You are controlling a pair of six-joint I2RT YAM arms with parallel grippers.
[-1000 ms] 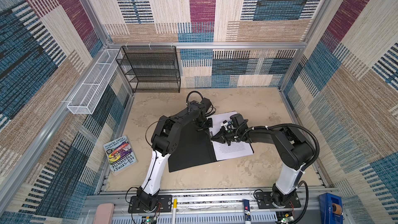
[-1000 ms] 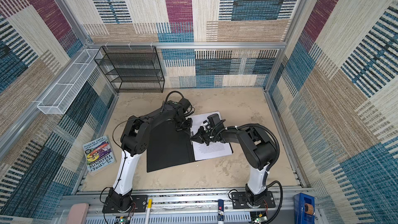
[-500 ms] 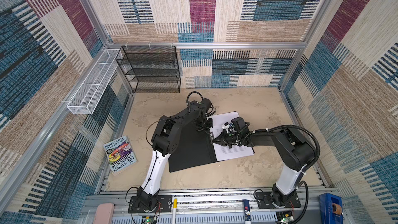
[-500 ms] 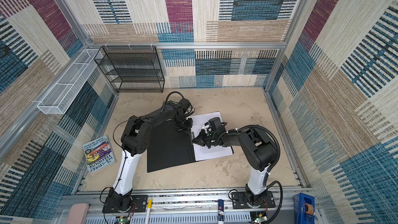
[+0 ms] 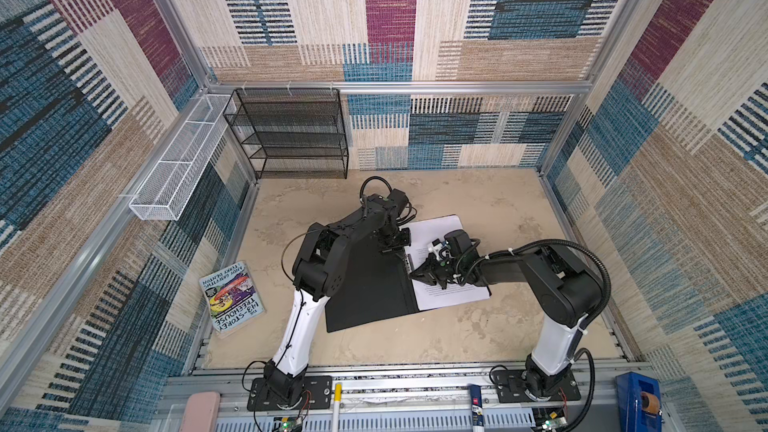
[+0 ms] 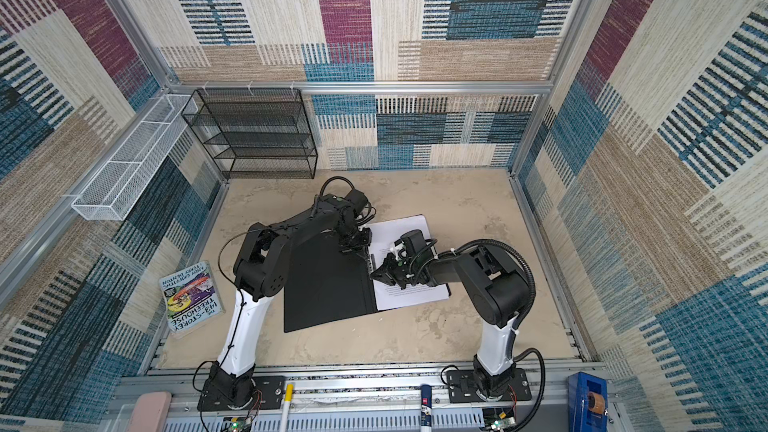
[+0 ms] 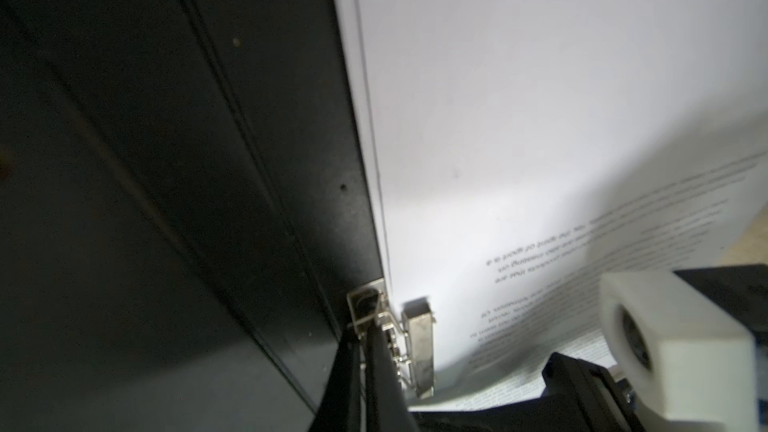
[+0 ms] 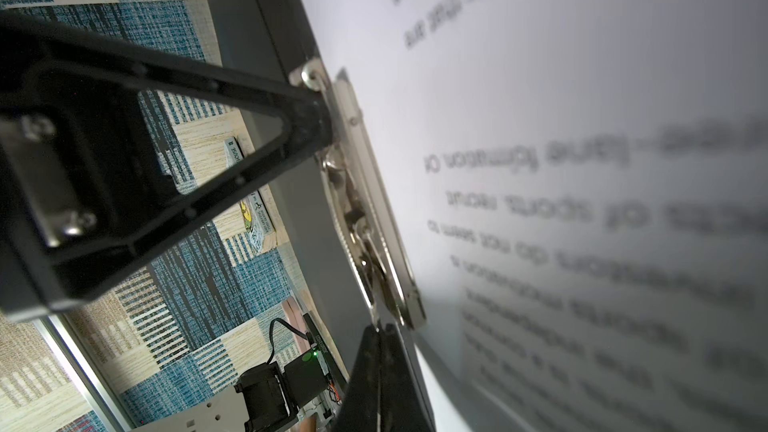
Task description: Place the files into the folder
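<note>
The folder (image 5: pixel 365 292) (image 6: pixel 324 292) lies open on the table, black inside up. The files (image 5: pixel 453 297) (image 6: pixel 411 297), white printed sheets, rest on its right half. A metal clip (image 5: pixel 406 261) (image 7: pixel 417 338) (image 8: pixel 365 222) runs along the spine at the sheets' edge. My left gripper (image 5: pixel 395 249) (image 6: pixel 357 249) (image 7: pixel 365 326) is shut, tips against the clip's far end, nothing between the fingers. My right gripper (image 5: pixel 411 272) (image 6: pixel 372 274) (image 8: pixel 380 332) is shut too, tips touching the clip's near end, wrist low over the files (image 8: pixel 582 118).
A colourful paperback book (image 5: pixel 232 301) (image 6: pixel 189 301) lies at the table's left edge. A black mesh shelf (image 5: pixel 291 135) stands at the back left, and a white wire basket (image 5: pixel 174 168) hangs on the left wall. A blue box (image 5: pixel 636 401) sits at the front right rail.
The right gripper has shifted slightly toward the front along the spine clip. The left arm, folder and files stay where they were.
</note>
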